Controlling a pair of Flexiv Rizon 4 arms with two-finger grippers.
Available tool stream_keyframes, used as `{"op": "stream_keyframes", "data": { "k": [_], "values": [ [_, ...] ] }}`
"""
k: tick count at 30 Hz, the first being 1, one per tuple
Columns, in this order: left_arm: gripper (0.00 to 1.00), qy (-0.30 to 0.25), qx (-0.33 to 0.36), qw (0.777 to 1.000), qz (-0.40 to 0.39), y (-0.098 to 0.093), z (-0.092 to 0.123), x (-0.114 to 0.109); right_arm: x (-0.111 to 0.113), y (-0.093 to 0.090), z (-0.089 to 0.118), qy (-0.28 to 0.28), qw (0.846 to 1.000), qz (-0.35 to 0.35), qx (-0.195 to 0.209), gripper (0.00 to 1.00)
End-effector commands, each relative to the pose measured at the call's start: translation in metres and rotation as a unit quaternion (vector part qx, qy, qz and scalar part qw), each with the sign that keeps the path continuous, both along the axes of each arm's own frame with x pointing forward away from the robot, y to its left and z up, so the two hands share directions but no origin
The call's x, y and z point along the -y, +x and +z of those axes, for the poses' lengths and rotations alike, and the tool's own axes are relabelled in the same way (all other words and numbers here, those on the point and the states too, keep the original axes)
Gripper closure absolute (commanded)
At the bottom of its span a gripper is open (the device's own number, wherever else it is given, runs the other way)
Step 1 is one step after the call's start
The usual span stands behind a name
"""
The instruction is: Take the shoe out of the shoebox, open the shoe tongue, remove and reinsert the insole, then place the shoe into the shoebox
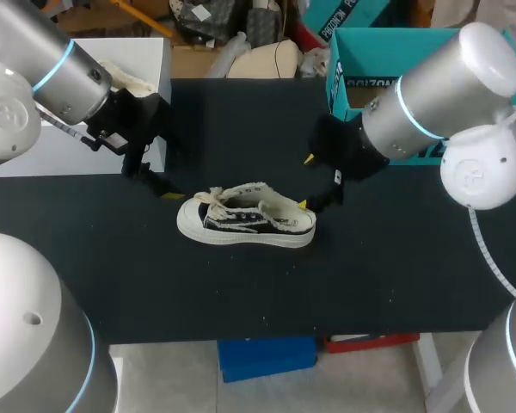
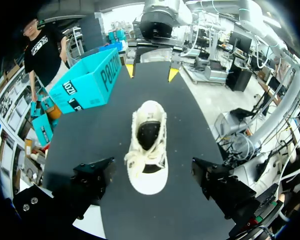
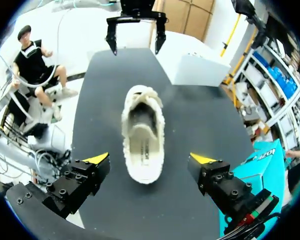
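One shoe was recorded upright on the table, outside the box. Two grippers were noted at its ends: left gripper off the toe, right gripper at the heel, both spread wide, nothing held. One shoebox was logged far right.

Robotics lab, bench trial set-up. Evidence: left arm and right arm, both grey-white industrial type with blue-lit joint rings, flank one black-topped table. Table dressed as test stage, not home or shop: single shoe at middle, teal shoebox far right, white box far left.
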State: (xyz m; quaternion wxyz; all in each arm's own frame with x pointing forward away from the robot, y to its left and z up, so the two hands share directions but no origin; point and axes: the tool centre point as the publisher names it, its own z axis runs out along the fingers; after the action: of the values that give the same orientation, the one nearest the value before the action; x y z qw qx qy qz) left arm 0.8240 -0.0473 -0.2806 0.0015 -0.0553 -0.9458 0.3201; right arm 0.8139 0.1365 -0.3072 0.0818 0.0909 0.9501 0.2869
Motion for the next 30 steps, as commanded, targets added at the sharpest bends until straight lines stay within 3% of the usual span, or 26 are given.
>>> {"op": "stream_keyframes", "data": {
  "k": [1,5,15,30],
  "values": [
    [0.0,0.0,0.002,1.0,0.0,0.0,-0.002,0.001,0.014,-0.008,-0.019,0.216,0.974,0.005,0.061,0.0],
    [0.0,0.0,0.002,1.0,0.0,0.0,-0.002,0.001,0.014,-0.007,-0.03,0.252,0.965,0.005,0.079,0.0],
    [0.0,0.0,0.002,1.0,0.0,0.0,-0.002,0.001,0.013,0.004,-0.058,0.297,0.952,0.01,0.077,0.0],
    [0.0,0.0,0.002,1.0,0.0,0.0,-0.002,0.001,0.007,0.015,-0.08,0.295,0.953,0.027,0.061,0.0]
  ]
}}
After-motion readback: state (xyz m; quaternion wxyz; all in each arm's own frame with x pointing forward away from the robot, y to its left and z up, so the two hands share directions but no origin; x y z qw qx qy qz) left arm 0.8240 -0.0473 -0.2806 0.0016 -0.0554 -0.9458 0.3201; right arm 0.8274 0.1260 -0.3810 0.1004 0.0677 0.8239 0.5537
